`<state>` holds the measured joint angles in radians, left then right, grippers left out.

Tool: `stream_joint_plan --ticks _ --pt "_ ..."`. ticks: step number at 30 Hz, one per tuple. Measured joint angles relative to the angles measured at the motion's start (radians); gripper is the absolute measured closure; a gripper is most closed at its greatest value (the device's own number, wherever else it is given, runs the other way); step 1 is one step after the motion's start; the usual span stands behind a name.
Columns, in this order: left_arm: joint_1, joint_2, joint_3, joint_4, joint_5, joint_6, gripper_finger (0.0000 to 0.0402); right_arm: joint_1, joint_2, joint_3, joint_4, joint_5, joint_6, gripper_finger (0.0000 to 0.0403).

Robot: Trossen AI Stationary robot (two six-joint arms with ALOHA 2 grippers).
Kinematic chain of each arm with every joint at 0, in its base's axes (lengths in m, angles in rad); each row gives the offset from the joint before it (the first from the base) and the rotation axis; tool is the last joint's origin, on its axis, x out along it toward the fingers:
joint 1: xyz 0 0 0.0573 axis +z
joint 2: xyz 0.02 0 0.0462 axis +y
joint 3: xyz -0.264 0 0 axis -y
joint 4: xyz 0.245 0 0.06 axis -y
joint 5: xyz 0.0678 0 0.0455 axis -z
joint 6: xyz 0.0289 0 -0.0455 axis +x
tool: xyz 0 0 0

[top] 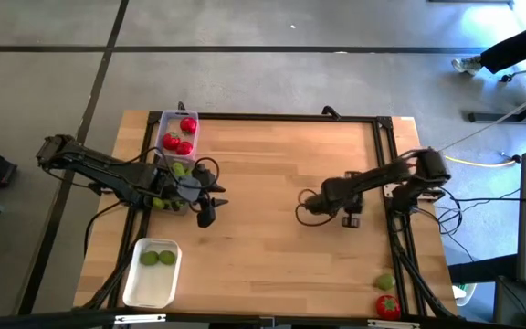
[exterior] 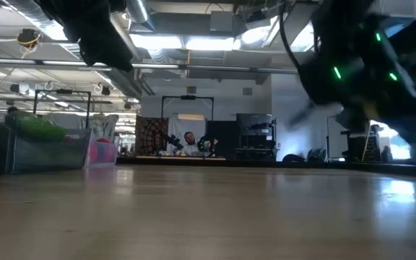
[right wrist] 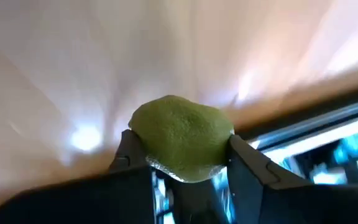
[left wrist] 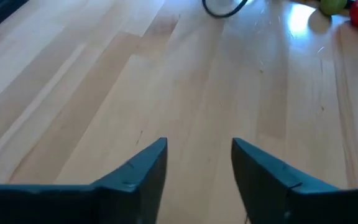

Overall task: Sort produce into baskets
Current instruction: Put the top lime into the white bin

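Currently: right hand [right wrist: 182,165] clamped on lime [right wrist: 180,137] above mid-desk [top: 272,192] for transfer to white basket [top: 152,274]; left hand [left wrist: 197,168] empty, parted, beside clear baskets [top: 176,137]

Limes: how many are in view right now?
More than 4: several in a clear basket, two in the white basket at and, one lime by the table's near right corner, one lime between the right gripper's fingers. More may be hidden.

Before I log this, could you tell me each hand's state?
Left hand: open, empty.
Right hand: shut on a lime.
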<state>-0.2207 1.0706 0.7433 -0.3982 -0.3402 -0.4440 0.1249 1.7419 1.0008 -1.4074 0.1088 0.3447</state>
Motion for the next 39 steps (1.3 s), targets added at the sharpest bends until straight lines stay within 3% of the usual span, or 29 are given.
stream_joint_plan --ticks 7,12,22,29,39 --pt "-0.002 0.0 0.0 0.084 -0.01 0.077 0.0123 0.0 -0.164 0.125 0.218 0.152 0.025 0.031" --pt "-0.002 0.006 0.0 0.161 -0.01 0.179 0.0075 0.0 -0.259 0.13 0.476 0.197 -0.013 0.0308" --pt "-0.004 0.098 0.001 0.388 -0.013 0.414 0.0066 0.0 -0.286 0.13 0.894 0.129 -0.096 0.0307" --pt "-0.045 0.194 0.0 0.592 -0.019 0.717 0.0066 -0.001 -0.286 0.13 1.146 0.04 -0.129 0.0307" --pt "-0.116 0.237 0.0 0.793 -0.2 0.972 0.0066 -0.001 -0.284 0.13 1.358 -0.059 -0.107 0.0306"
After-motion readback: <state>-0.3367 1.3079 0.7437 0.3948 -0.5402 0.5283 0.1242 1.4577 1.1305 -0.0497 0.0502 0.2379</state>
